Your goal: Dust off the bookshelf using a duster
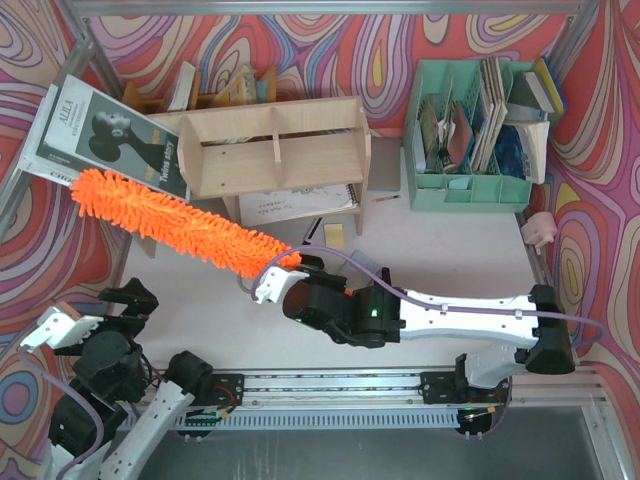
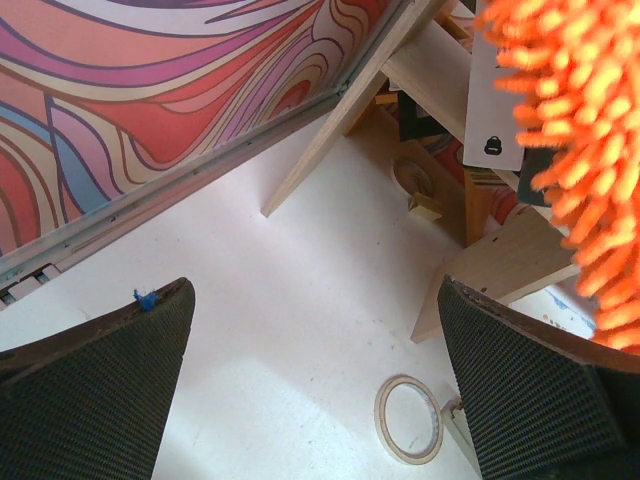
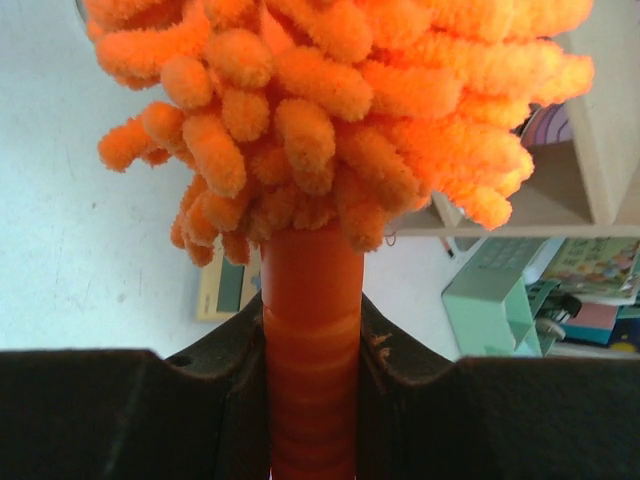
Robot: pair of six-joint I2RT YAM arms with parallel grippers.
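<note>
Here the duster (image 1: 190,225) appears as a long, bright orange brush of thick chenille fingers. It lies on a diagonal above the table (image 1: 450,270), running from the middle of the workspace up and to the left. Its free tip overlaps the lower edge of a magazine (image 1: 110,135) just left of the bookshelf (image 1: 270,112). Whether the pile touches the left leg of the shelf cannot be told. In the right wrist view the fluffy head gives way to a smooth, ribbed orange plastic handle (image 3: 312,300).

The right gripper (image 1: 272,282) is clamped on this handle just below the head, with the dark jaws pressed against either side. The left gripper (image 2: 315,290) is held well above the table at the near left with its jaws spread to full width, holding nothing. Its textured pads (image 2: 95,400) frame bare table and a ring of tape (image 2: 408,418).

The bookshelf is a pale plywood unit of two tiers with upright dividers, standing at the back centre. A mint-green organiser (image 1: 470,190) stands to its right.

The magazine cover bears a monochrome face, a large title and white lettering, all too small to read with certainty. A white tag (image 2: 495,110) in the left wrist view carries a small black handbag symbol. The printed sheets (image 1: 285,205) under the shelf have an illegible heading.
</note>
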